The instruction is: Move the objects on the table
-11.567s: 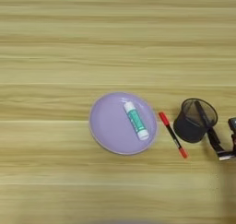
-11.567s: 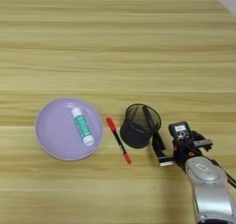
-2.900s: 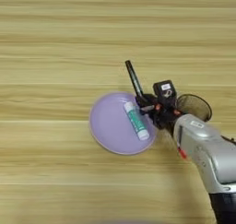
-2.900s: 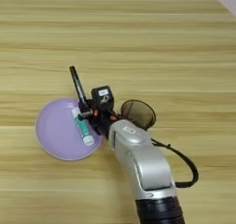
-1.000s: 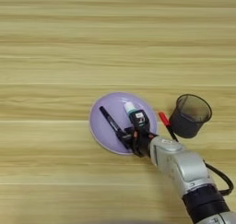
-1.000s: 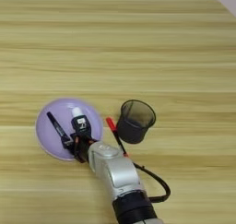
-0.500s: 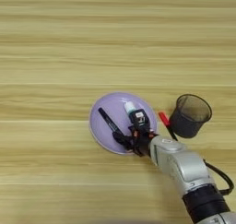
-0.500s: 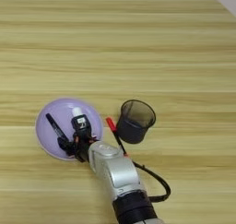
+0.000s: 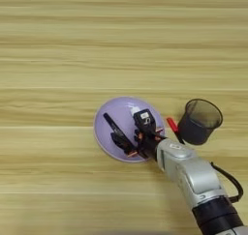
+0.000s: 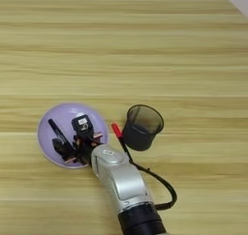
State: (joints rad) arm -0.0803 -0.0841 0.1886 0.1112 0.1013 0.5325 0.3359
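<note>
Claw low over purple plate

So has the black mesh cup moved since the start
No. The black mesh cup stays just right of the purple plate, with the red pen between them.

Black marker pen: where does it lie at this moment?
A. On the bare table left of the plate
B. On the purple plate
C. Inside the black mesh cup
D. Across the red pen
B. The black marker pen lies slanted on the purple plate, beside the right gripper; the mesh cup stands apart at the right.
</note>
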